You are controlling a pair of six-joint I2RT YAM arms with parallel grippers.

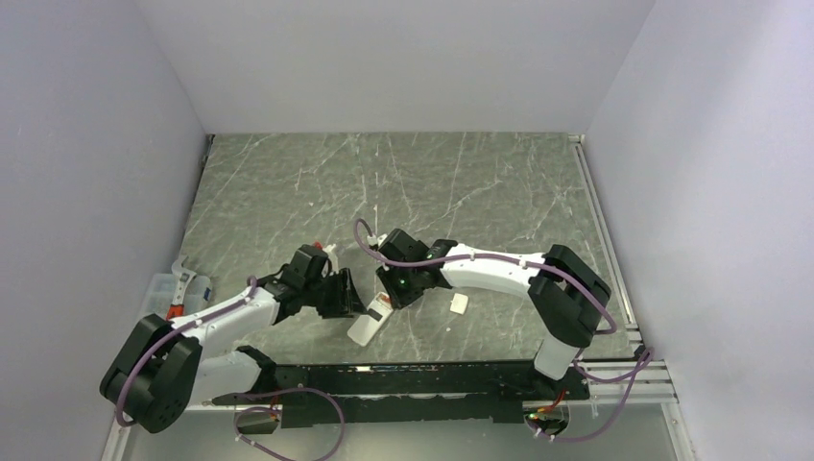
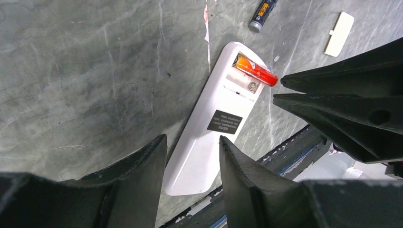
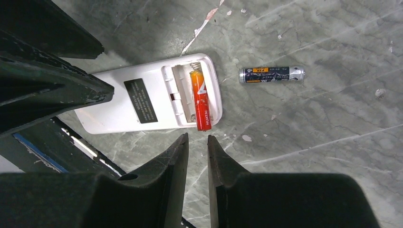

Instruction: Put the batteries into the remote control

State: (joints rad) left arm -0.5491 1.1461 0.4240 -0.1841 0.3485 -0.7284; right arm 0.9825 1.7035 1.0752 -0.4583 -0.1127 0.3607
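Observation:
The remote control [image 1: 368, 327] lies back up near the table's front edge, its battery bay open. An orange-red battery [image 3: 199, 99] lies tilted in the bay, its red end sticking out over the remote's [image 3: 107, 121] edge. A dark grey battery [image 3: 272, 74] lies loose on the table beyond it. My right gripper [image 3: 197, 137] is nearly closed with a narrow empty gap, its tips just short of the red end. My left gripper [image 2: 192, 142] is open and straddles the remote's [image 2: 209, 95] other end; I cannot tell whether it touches. The orange battery [image 2: 254, 70] and the dark battery [image 2: 262, 9] also show there.
A small flat white plastic piece [image 1: 459, 303] lies on the table right of the remote, also in the left wrist view [image 2: 339, 33]. A black rail [image 1: 432, 379] runs along the near edge. A clear plastic box [image 1: 178, 288] stands at the left edge.

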